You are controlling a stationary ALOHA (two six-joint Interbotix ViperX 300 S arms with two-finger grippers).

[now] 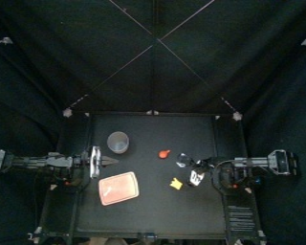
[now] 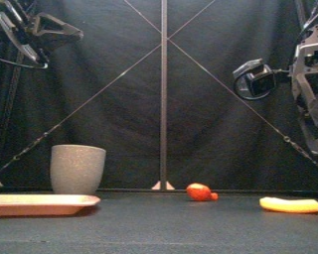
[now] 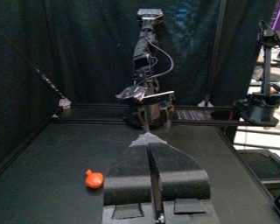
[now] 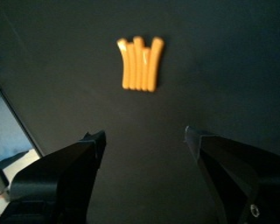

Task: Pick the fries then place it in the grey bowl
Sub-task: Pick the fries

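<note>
**Black table: fries toward the front right, claw spread above them**

You had the right gripper [image 4: 143,134] hanging over the fries [image 4: 139,63], its jaws spread wide with nothing between them. The fries lay flat on the table [image 1: 156,206], a fanned yellow bundle in the front half, right of the middle. They were well apart from the grey cup [image 2: 77,169], which stood toward the back-left corner. A pink tray [image 2: 43,203] sat near the left edge in front of the cup, and a small red toy [image 2: 198,191] lay between cup and fries. The left gripper [image 3: 147,144] rested by the left edge, jaws pressed together and empty.

To pick well, I judged you needed to centre over the bundle and turn the jaws across its narrow width. You also had to go low, since the fries lay flat, and close gently.
</note>
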